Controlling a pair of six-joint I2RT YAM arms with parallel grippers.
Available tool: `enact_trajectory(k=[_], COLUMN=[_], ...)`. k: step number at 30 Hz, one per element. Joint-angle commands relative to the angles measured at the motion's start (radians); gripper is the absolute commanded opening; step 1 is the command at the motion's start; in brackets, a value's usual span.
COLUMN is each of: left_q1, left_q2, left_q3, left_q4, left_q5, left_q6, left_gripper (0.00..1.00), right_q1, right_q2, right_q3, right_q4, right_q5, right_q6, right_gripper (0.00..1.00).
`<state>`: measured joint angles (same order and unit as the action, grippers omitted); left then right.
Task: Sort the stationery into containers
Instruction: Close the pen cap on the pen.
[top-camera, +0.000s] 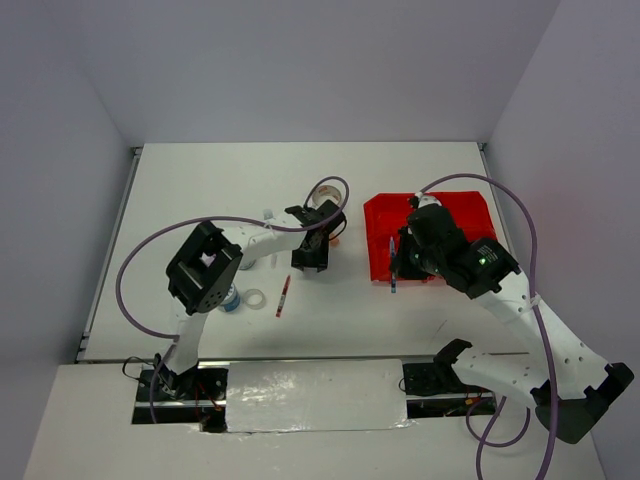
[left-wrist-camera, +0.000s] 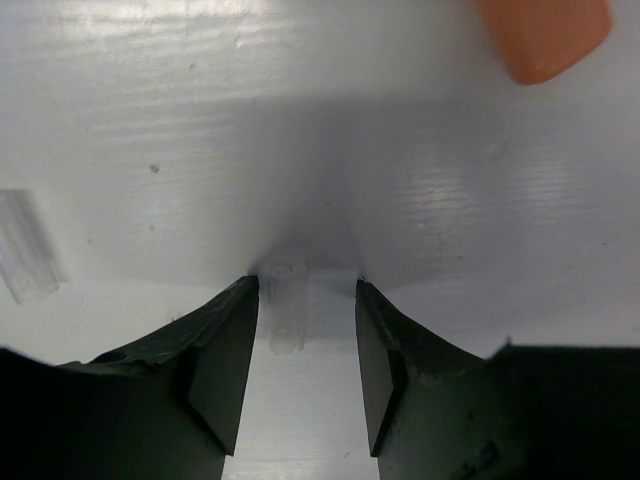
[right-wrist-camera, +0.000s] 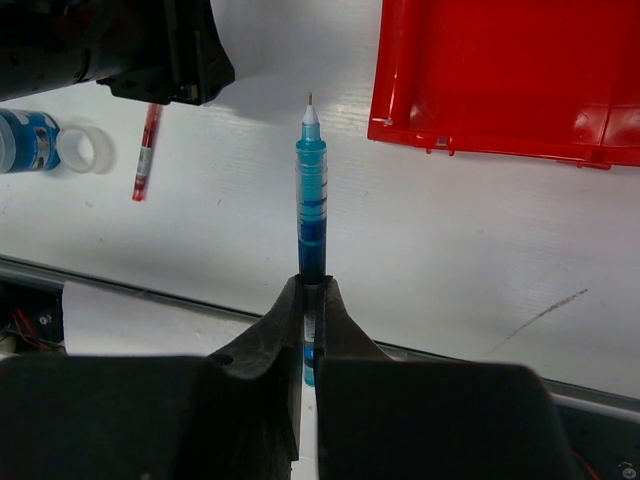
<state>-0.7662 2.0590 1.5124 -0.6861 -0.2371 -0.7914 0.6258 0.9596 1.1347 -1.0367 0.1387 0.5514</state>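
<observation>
The left arm bends up from the near edge and reaches to the middle of the tabletop, its left jaws low over the surface and partly apart. The right arm stretches toward the right side, its right jaws pinched tight on a blue pen.
</observation>
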Motion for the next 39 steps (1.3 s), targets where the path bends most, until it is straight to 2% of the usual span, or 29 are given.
enact_trajectory(k=[1, 10, 16, 22, 24, 25, 29, 39], left_q1=[0.002, 0.004, 0.004, 0.004, 0.004, 0.005, 0.008, 0.019], left_q2=[0.012, -0.003, -0.033, -0.025, -0.017, -0.008, -0.020, -0.322], left_q3=[-0.010, -0.070, -0.122, -0.136, -0.127, -0.120, -0.066, 0.133], left_q4=[0.003, -0.010, -0.006, 0.013, 0.033, 0.033, 0.016, -0.052], left_q5=[-0.016, -0.031, -0.022, 0.005, 0.024, 0.034, 0.058, 0.104], left_q6=[-0.019, -0.025, -0.031, -0.020, -0.008, -0.005, 0.006, 0.001], left_gripper=[0.53, 0.47, 0.47, 0.18, 0.14, 0.00, 0.00, 0.00], right_q1=[0.005, 0.005, 0.006, 0.005, 0.006, 0.005, 0.005, 0.005], right_q2=[-0.001, -0.002, 0.011, 0.025, 0.012, 0.004, -0.033, -0.153], right_q3=[0.033, 0.042, 0.066, 0.062, 0.048, 0.037, -0.022, -0.125], right_q4=[-0.005, 0.003, 0.003, 0.021, 0.065, 0.082, 0.164, 0.280], right_q5=[0.006, -0.001, -0.014, -0.037, -0.079, -0.097, -0.172, -0.214], right_q6=[-0.018, -0.015, -0.016, -0.022, -0.028, -0.033, -0.048, -0.065], right_gripper=[0.00, 0.00, 0.00, 0.00, 0.00, 0.00, 0.00, 0.00])
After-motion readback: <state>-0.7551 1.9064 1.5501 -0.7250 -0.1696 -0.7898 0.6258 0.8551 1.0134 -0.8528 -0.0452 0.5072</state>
